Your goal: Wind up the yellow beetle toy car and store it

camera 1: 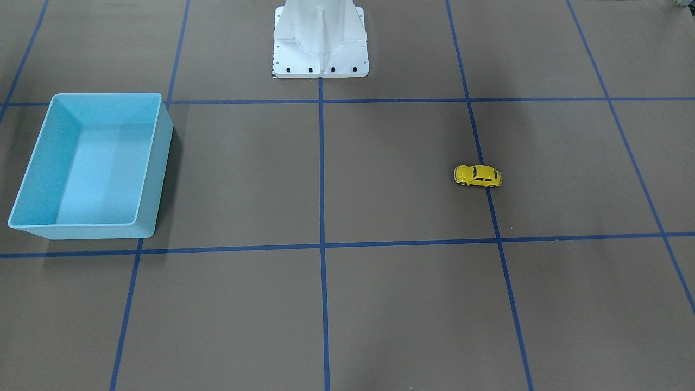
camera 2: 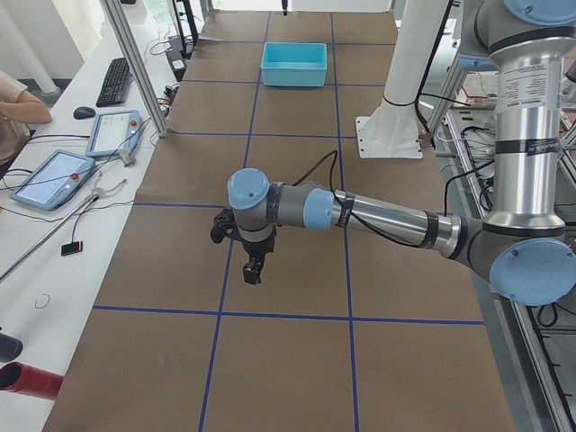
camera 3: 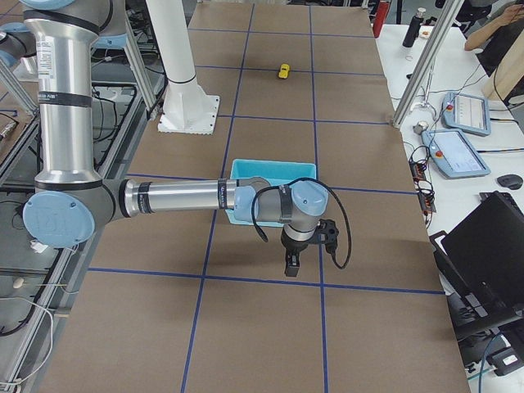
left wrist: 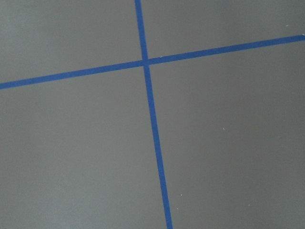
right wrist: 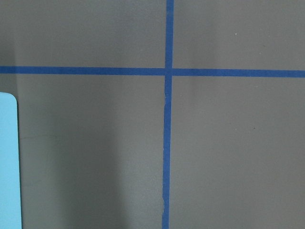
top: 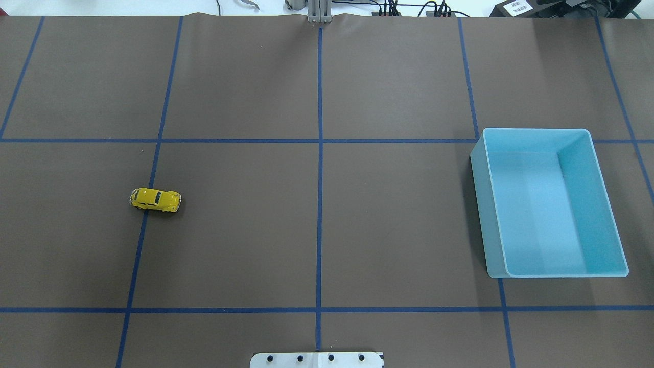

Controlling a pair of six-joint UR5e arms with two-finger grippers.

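Note:
The yellow beetle toy car [camera 1: 478,175] stands on its wheels on the brown table, on a blue tape line, on my left side [top: 156,199]. It shows small and far off in the exterior right view [camera 3: 283,71]. The empty blue bin [top: 480,204] sits on my right side [camera 1: 157,163]. My left gripper [camera 2: 254,270] shows only in the exterior left view and hangs above the table, pointing down. My right gripper [camera 3: 291,264] shows in the exterior right view and at the very top edge of the exterior left view, and hangs just past the bin [camera 3: 274,168]. I cannot tell whether either is open or shut.
The white robot base [camera 1: 320,49] stands at the table's robot-side edge. Blue tape lines [top: 320,153] grid the table. The right wrist view shows a corner of the bin [right wrist: 7,162]. Operator desks with pendants [camera 2: 54,175] line the far side.

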